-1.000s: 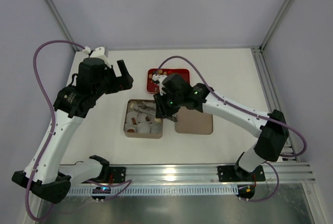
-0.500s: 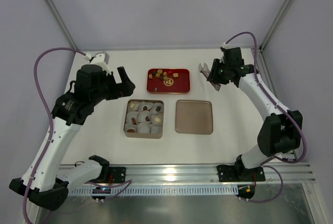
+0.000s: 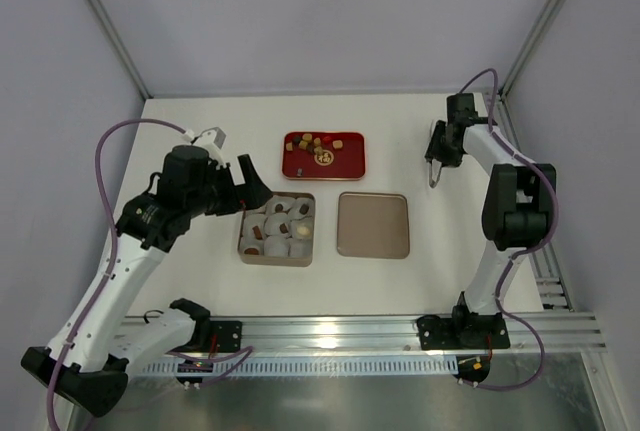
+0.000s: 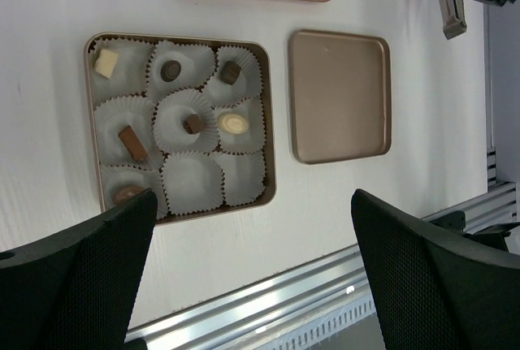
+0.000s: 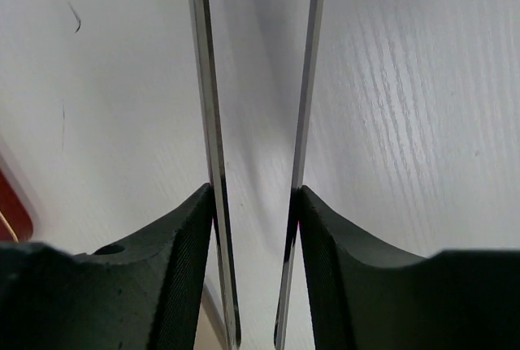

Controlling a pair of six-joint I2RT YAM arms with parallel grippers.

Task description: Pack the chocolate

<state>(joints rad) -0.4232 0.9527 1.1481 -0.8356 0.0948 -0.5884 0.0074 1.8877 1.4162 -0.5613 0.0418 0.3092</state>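
Observation:
Several pieces of chocolate (image 4: 193, 123) sit in white paper cups inside the tan tin (image 3: 243, 251), also seen in the left wrist view (image 4: 270, 123). More chocolate (image 3: 313, 144) lies on the red tray (image 3: 352, 170). My left gripper (image 3: 247, 184) hangs open just left of the tin, nothing between its fingers (image 4: 253, 196). My right gripper (image 3: 437, 151) is at the far right of the table, shut on metal tweezers (image 3: 433, 173) whose two blades (image 5: 213, 123) point down at the bare tabletop. No chocolate shows between the blades.
The tin's flat lid (image 3: 373, 225) lies right of the tin and below the red tray. A metal rail (image 3: 330, 331) runs along the near edge. Frame posts and grey walls close in the back and sides.
My right arm has swung from over the tin to the table's far right, carrying the tweezers. My left gripper has come down and closer to the tin's left side.

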